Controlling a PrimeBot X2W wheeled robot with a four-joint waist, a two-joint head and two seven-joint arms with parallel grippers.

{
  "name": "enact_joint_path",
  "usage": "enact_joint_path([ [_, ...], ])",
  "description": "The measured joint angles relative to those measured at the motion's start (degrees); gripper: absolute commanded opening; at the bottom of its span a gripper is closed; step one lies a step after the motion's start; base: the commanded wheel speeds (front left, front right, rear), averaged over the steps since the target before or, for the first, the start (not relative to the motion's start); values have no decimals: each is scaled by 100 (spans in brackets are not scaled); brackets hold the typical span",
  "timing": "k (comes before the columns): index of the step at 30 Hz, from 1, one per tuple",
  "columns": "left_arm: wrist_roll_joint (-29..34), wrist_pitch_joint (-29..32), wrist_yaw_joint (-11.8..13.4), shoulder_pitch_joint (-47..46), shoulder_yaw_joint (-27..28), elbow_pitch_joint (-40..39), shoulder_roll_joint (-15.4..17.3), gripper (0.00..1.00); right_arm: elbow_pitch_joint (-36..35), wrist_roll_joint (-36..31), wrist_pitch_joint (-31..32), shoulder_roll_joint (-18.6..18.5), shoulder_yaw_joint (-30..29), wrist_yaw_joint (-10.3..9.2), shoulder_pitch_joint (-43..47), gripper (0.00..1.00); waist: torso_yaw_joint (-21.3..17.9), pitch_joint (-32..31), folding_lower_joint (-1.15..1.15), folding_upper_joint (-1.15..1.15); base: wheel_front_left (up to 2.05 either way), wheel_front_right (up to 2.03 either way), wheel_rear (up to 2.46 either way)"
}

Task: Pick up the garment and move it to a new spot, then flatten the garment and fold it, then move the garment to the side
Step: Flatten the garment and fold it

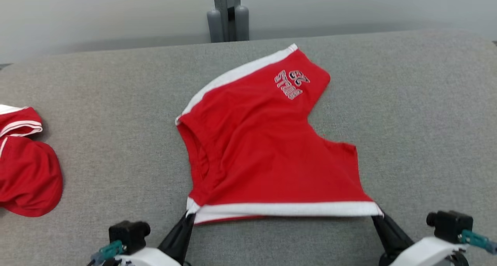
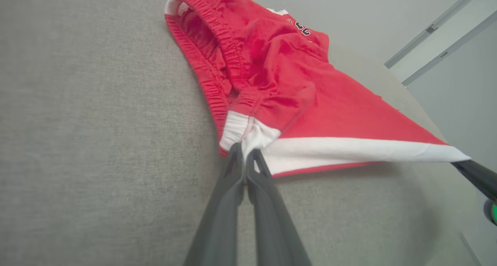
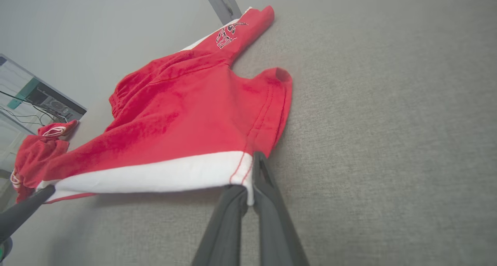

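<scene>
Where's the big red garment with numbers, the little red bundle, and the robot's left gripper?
red garment (image 1: 264, 149), head view, plain red cloth at its middle.
red bundle (image 1: 27, 176), head view, its rounded red lower part.
left gripper (image 2: 245, 151), left wrist view, between fingertips shut on the white trim corner.

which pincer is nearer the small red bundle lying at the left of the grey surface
Left. The left pincer is shut on the garment at its near-left corner, with the red bundle off to its left. The right pincer holds the near-right corner, farther away.
</scene>
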Motion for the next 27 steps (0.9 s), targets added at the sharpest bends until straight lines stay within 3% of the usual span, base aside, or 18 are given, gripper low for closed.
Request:
enact_joint_path([
  [8,-127,861,442,961,-111,-1032,423,0,-1414,-439,1149,430,-679,0,1404,0,58,-305,0,0,0,0,0],
  [14,-189,1181,733,1432,-40,-1724,660,0,-2186,-713,1671,516,-918,1,1919,0,4,-401,0,0,0,0,0],
  [20,-190,1192,772,1342,30,-1992,691,0,-2385,-870,1599,534,-1173,2,1683,0,25,-423,0,0,0,0,0],
  [27,-229,1181,677,594,55,-1893,522,0,-1971,-1181,1295,535,-1263,8,520,0,142,-229,0,0,0,0,0],
])
